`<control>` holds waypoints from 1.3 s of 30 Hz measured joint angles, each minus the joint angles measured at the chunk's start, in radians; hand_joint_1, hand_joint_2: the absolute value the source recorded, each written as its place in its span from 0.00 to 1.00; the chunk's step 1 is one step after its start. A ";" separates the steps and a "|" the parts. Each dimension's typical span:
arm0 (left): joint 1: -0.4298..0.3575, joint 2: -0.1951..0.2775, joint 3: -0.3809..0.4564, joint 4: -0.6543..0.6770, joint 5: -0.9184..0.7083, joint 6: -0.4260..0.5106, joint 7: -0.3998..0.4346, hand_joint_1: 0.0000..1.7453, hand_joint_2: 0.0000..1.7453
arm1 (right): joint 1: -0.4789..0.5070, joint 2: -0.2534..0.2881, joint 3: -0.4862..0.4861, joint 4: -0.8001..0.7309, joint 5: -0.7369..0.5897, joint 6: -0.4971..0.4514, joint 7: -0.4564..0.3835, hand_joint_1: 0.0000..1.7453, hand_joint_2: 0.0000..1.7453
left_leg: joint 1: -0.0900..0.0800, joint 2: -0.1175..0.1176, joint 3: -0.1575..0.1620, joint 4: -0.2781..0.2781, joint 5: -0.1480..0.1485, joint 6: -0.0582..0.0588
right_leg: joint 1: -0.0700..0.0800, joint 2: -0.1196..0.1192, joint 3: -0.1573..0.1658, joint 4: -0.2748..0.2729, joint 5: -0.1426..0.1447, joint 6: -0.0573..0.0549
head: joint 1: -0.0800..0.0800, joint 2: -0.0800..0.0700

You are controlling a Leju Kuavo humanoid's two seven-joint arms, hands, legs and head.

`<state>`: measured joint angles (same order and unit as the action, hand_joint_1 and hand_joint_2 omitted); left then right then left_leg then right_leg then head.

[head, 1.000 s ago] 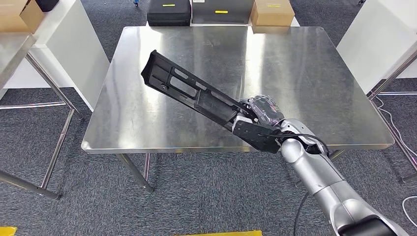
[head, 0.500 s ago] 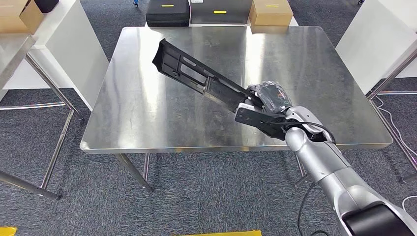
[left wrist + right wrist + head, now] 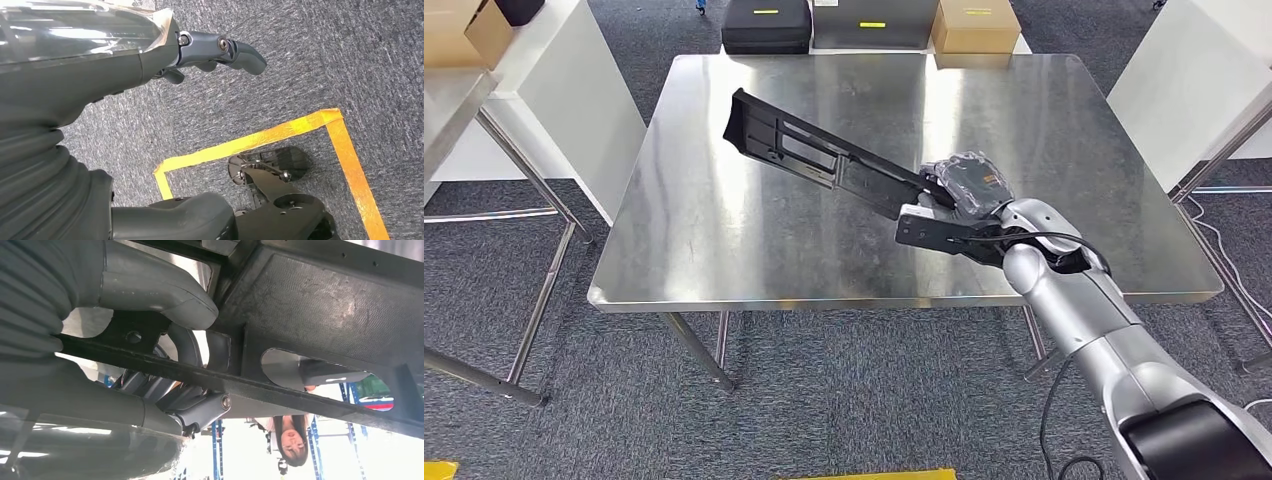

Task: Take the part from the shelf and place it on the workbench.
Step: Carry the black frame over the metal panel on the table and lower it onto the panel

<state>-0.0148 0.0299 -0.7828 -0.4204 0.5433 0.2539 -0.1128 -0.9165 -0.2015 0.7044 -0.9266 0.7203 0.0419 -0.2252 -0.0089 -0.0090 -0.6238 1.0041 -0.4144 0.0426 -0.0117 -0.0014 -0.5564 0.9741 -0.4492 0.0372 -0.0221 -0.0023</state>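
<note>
- The part (image 3: 824,160), a long black plastic piece with slotted cut-outs, is gripped at its near end by the right hand (image 3: 964,200) and is held in the air above the workbench (image 3: 724,250).
- The part is tilted, with its far end raised and pointing toward the workbench's far left; the near end lies at the hand, over the right half of the steel top.
- In the right wrist view, the thumb (image 3: 155,287) is pressed against one face of the part (image 3: 325,315) while the darker fingers (image 3: 200,405) are wrapped round its edge from the other side.
- The left hand (image 3: 150,55) is seen hanging above grey carpet and a corner of yellow floor tape (image 3: 280,135); nothing is held, and its fingers (image 3: 235,50) are curled only loosely and lie apart.
- Beyond the workbench's far edge, a black case (image 3: 766,25) and a cardboard box (image 3: 976,27) are set on a white stand.
- A person (image 3: 292,440) is seen below the part's edge in the right wrist view.
</note>
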 joint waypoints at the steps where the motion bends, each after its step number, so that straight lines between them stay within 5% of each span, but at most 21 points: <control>1: 0.001 0.001 -0.002 -0.001 0.006 0.001 -0.002 0.00 1.00 | 0.000 0.000 0.003 0.001 -0.001 0.001 -0.001 1.00 1.00 | 0.000 0.000 0.000 0.000 0.000 0.000 | 0.000 0.000 0.000 0.000 0.000 0.000 | 0.000 0.000; 13: 0.006 0.013 -0.015 -0.025 0.051 0.003 -0.026 0.00 1.00 | 0.000 -0.001 0.026 0.007 -0.010 0.007 -0.006 1.00 1.00 | 0.000 0.000 0.000 0.000 0.000 0.000 | 0.000 0.000 0.000 0.000 0.000 0.000 | 0.000 0.000; 17: 0.007 0.018 -0.017 -0.036 0.052 0.018 -0.034 0.00 1.00 | -0.002 -0.003 0.026 0.006 -0.010 0.007 -0.006 1.00 1.00 | 0.004 0.002 0.018 -0.023 0.002 0.021 | -0.006 0.000 0.000 -0.001 -0.003 0.014 | 0.001 0.000; 19: 0.007 0.018 -0.020 -0.042 0.052 0.022 -0.035 0.00 1.00 | -0.007 -0.005 0.026 0.005 -0.011 0.007 -0.007 1.00 1.00 | 0.013 0.006 0.036 -0.043 0.009 0.029 | -0.004 0.000 -0.042 0.084 -0.039 0.007 | 0.004 0.000; 21: 0.007 0.019 -0.026 -0.047 0.056 0.029 -0.032 0.00 1.00 | -0.006 -0.009 0.026 0.005 -0.013 0.009 -0.006 1.00 1.00 | 0.014 0.006 0.040 -0.046 0.007 0.031 | -0.006 0.001 -0.121 0.223 -0.086 0.000 | 0.005 0.000; 23: 0.008 0.020 -0.033 -0.054 0.062 0.036 -0.029 0.00 1.00 | 0.002 -0.014 0.026 0.005 -0.014 0.011 -0.005 1.00 1.00 | 0.015 0.003 0.043 -0.044 0.003 0.026 | -0.010 0.001 -0.165 0.279 -0.087 0.010 | 0.005 0.000; 26: 0.010 0.022 -0.042 -0.065 0.068 0.042 -0.026 0.00 1.00 | 0.006 -0.019 0.026 0.005 -0.016 0.011 -0.004 1.00 1.00 | 0.021 -0.001 0.046 -0.027 -0.015 0.005 | -0.022 -0.003 -0.102 0.115 0.000 0.038 | 0.006 0.000; 27: 0.010 0.024 -0.044 -0.068 0.070 0.045 -0.025 0.00 1.00 | 0.006 -0.020 0.026 0.005 -0.017 0.011 -0.004 1.00 1.00 | 0.021 -0.001 0.045 -0.016 -0.025 -0.005 | -0.024 -0.003 -0.076 0.062 0.021 0.039 | 0.006 0.000; 33: 0.011 0.037 -0.058 -0.082 0.073 0.050 -0.023 0.00 1.00 | 0.017 -0.025 0.026 0.004 -0.019 0.011 -0.003 1.00 1.00 | 0.026 0.004 0.026 0.041 -0.071 -0.033 | -0.022 0.006 -0.050 0.032 0.020 -0.007 | 0.001 0.000; 37: 0.012 0.037 -0.064 -0.091 0.075 0.052 -0.022 0.00 1.00 | 0.022 -0.025 0.027 0.004 -0.020 0.011 -0.003 1.00 1.00 | 0.027 0.006 -0.111 0.278 -0.152 -0.041 | -0.014 0.008 -0.033 0.032 0.006 -0.028 | 0.000 0.000; 39: 0.015 0.038 -0.067 -0.094 0.077 0.054 -0.021 0.00 1.00 | 0.026 -0.025 0.028 0.004 -0.020 0.011 -0.003 1.00 1.00 | 0.025 0.006 -0.137 0.282 -0.112 -0.032 | -0.007 0.009 -0.020 0.032 -0.005 -0.035 | 0.000 0.000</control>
<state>-0.0003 0.0680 -0.8501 -0.5144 0.6206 0.3078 -0.1336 -0.8909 -0.2266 0.7323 -0.9221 0.7005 0.0530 -0.2285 0.0162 -0.0028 -0.7612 1.2858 -0.5259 0.0102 -0.0192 0.0073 -0.5767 1.0061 -0.4538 0.0024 -0.0224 -0.0023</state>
